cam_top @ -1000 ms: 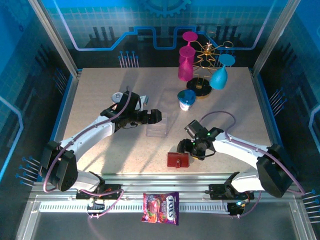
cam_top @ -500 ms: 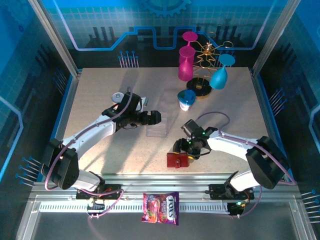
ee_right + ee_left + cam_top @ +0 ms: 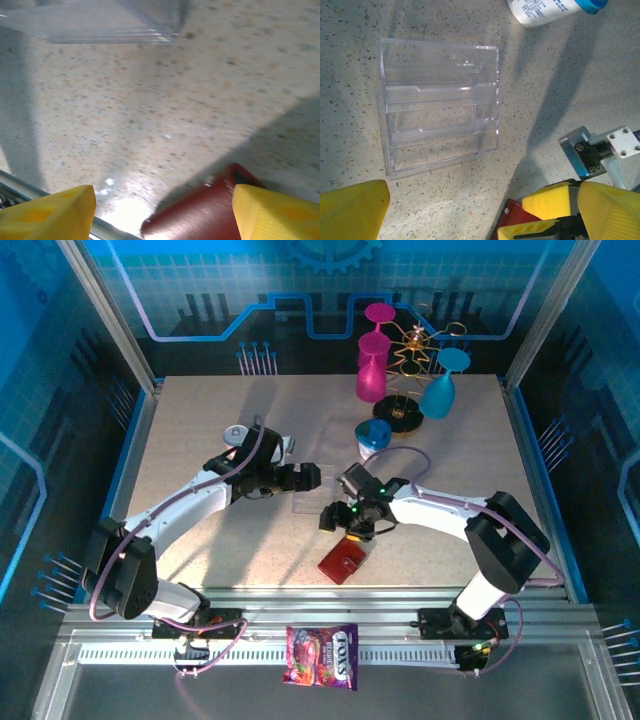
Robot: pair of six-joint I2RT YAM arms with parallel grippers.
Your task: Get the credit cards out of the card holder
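Observation:
The dark red card holder (image 3: 345, 558) lies folded and turned at an angle near the table's front edge. My right gripper (image 3: 335, 522) hangs over its far end, open. In the right wrist view the card holder (image 3: 200, 217) sits between the jaws against the right finger (image 3: 280, 215), with a wide gap to the left finger (image 3: 47, 215). My left gripper (image 3: 305, 477) stands open beside the clear tray. In its wrist view the gripper (image 3: 480, 215) is above bare table, with a corner of the card holder (image 3: 520, 220) at the bottom. The credit cards are hidden.
A clear acrylic tray (image 3: 312, 502) lies between the grippers, also in the left wrist view (image 3: 437, 105). A white cup with a blue lid (image 3: 372, 440) stands behind it. Pink and blue glasses on a gold rack (image 3: 405, 375) are at the back. A candy bag (image 3: 322, 655) lies below the front rail.
My right arm has swung left toward the clear tray. The card holder has shifted slightly left and turned to an angle. The left arm has barely moved.

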